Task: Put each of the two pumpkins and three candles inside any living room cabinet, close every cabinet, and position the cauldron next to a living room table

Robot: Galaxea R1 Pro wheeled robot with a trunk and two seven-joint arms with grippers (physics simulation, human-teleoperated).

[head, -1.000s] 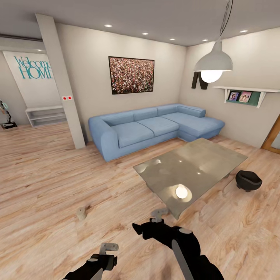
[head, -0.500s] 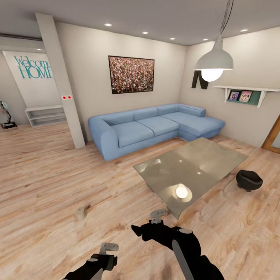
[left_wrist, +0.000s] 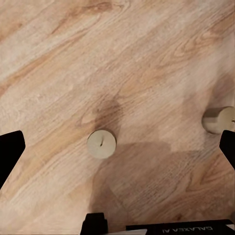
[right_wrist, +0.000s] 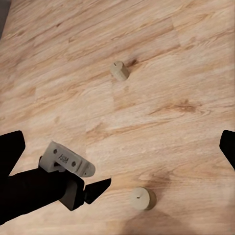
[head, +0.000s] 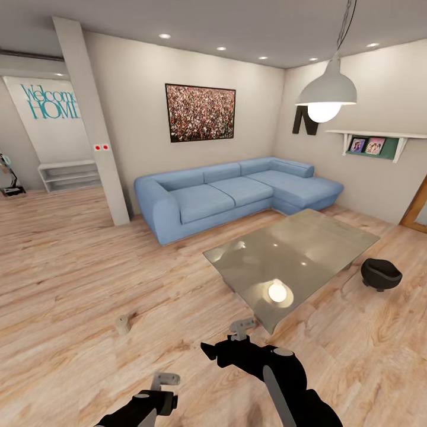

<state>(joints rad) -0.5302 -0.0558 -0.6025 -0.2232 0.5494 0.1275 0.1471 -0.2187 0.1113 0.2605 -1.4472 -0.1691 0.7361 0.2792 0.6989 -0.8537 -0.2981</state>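
Left gripper (head: 155, 388) dropped slightly lower, jaws spread wide; upright candle (left_wrist: 102, 144) directly beneath; right gripper (head: 228, 341) wide, farther off.

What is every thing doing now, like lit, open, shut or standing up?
Nearer pale grey-green candle: upright on the floor, unheld.
Farther pale grey-green candle: on the floor, unheld.
Round black cauldron: upright on the floor beside the glass table.
White hanging lamp: lit.
Left gripper: open, empty.
Right gripper: open, empty.
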